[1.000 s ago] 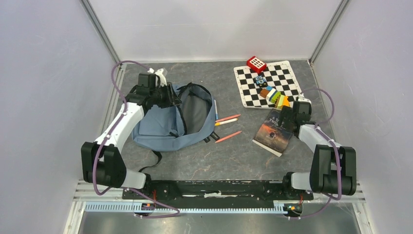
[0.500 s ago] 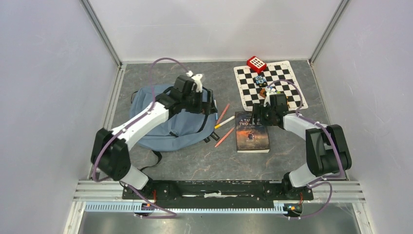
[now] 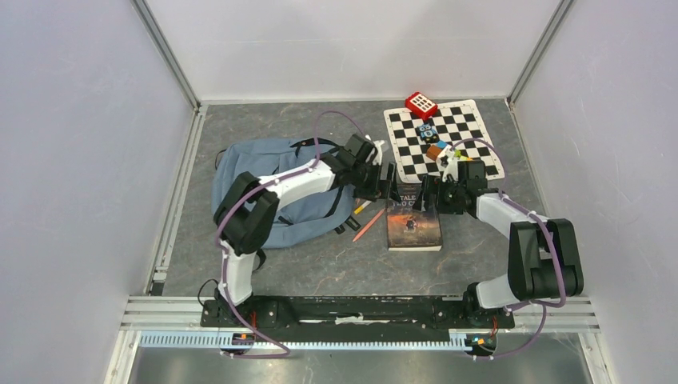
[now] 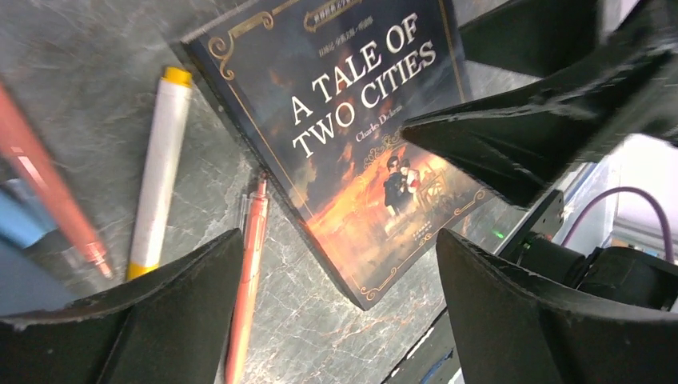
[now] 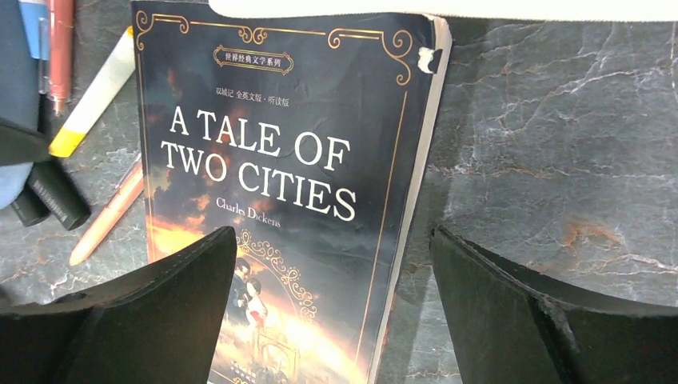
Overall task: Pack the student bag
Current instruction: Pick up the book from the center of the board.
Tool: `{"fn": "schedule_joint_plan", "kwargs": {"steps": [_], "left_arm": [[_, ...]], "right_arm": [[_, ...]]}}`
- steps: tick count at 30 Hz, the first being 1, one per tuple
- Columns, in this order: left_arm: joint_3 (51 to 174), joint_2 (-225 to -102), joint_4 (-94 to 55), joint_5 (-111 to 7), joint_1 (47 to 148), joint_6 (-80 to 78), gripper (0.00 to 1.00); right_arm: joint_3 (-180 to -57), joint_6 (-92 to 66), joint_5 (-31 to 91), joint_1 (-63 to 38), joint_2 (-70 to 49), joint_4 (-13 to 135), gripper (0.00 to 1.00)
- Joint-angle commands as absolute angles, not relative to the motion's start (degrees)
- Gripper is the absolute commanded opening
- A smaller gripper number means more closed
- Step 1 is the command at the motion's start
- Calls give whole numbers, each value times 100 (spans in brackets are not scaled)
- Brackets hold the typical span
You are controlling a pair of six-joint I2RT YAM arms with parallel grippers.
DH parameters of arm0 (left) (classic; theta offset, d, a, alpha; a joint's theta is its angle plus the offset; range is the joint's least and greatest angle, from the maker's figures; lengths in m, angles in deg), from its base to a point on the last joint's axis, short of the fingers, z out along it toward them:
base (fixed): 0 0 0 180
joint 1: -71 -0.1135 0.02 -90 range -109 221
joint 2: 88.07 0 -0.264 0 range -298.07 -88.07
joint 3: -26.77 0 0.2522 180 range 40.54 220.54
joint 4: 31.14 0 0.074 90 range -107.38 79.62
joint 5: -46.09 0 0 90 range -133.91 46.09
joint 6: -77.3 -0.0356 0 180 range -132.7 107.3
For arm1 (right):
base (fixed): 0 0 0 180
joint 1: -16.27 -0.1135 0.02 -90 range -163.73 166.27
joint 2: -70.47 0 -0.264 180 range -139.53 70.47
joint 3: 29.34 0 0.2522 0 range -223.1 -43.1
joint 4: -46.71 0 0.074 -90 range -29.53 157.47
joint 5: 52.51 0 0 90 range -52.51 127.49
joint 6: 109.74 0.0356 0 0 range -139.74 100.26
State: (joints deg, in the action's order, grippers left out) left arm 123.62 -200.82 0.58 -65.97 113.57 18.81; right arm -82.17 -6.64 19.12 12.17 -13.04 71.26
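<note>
blue-grey fabric, soft and rumpled, makes up the student bag [image 3: 244, 160]. it lies slumped on the left half of the table [image 3: 320, 264], with the left arm stretched across it toward the middle. just to its right a glossy paperback [image 3: 413, 228] lies flat and face up, its dark cover framed in gold and one top corner chipped white.

both grippers hang over the book's far end. the left gripper [image 3: 384, 180] comes in from the bag side and the right gripper [image 3: 432, 192] from the other. each has its jaws spread wide and holds nothing, and the cover shows plainly between the black wedge-shaped fingers [image 5: 184, 288].

this looks like a two-sided approach. a thin, flat book on a hard, stone-patterned surface gives a single pinch little to catch, so one side probably needs to tip or brace an edge.

a round white pen with yellow ends [image 4: 160, 172] and a slim orange pen [image 4: 252, 272] lie between bag and book, the orange one just beside the cover's edge, where it could get nudged. beyond them is a checkered mat [image 3: 464, 128] carrying small coloured blocks.
</note>
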Motion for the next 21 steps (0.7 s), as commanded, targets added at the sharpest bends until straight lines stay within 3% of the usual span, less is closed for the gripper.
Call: {"fn": "schedule_joint_plan", "kwargs": {"steps": [1,21], "left_arm": [[12771,-20556,612,-6838,11415,2158,91],[12663,-21296,55,-7259,11424,2080,50]], "right_arm": [[-7784,-886,1362,1457,-1564,7836,95],[-7254,-424,-414,1456,-2262,6590,80]]}}
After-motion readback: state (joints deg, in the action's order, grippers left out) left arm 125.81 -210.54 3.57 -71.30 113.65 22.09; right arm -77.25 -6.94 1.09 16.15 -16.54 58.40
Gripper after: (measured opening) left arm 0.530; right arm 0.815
